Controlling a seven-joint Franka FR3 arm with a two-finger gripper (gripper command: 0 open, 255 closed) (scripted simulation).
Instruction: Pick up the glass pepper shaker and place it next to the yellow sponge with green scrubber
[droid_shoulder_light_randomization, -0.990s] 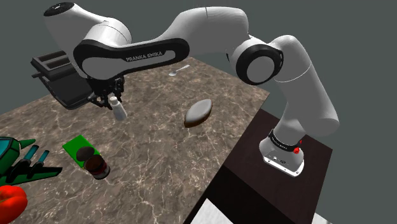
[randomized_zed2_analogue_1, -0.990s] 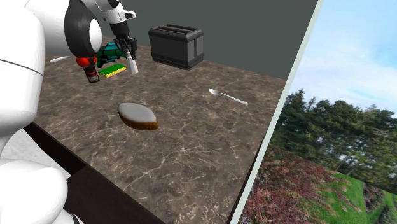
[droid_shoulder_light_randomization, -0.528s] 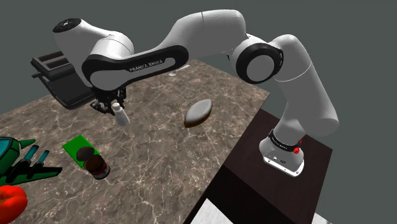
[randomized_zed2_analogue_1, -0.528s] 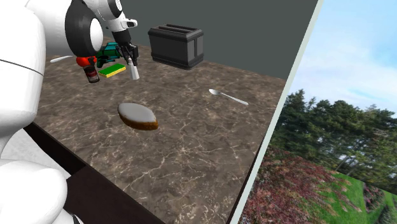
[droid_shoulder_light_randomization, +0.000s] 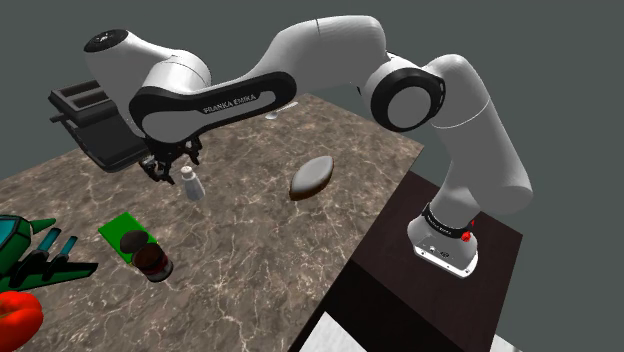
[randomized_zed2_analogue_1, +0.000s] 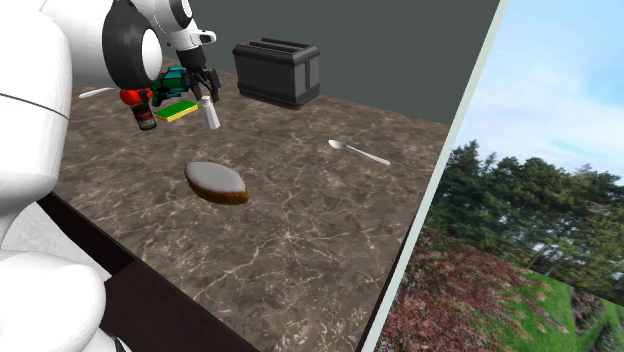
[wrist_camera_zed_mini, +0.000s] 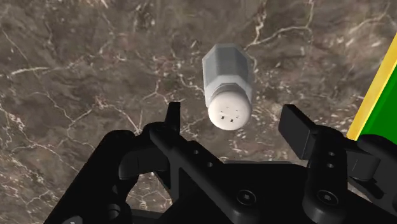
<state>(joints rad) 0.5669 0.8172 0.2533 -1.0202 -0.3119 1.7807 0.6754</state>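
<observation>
Jaws stand apart w/ nothing gripped: in the wrist view both fingers (wrist_camera_zed_mini: 298, 130) flank the pepper shaker (wrist_camera_zed_mini: 227, 86) w/o touching it. Shaker sits on the marbled desk (droid_shoulder_light_randomization: 250, 250), roughly upright, cap toward the camera, w/ the sponge (wrist_camera_zed_mini: 376, 95) showing its yellow edge and green face off to one side. Main risk, imo: the fingertips are level w/ the cap and close on both sides, so any sideways drift on the way up could clip it and knock it over. Can't tell if the base is fully flat on the desk; if not, it may wobble or topple. Also, the shoulder view shows a strip of bare desk btwn shaker and sponge, so the placement is near but not touching and might be judged too far.
</observation>
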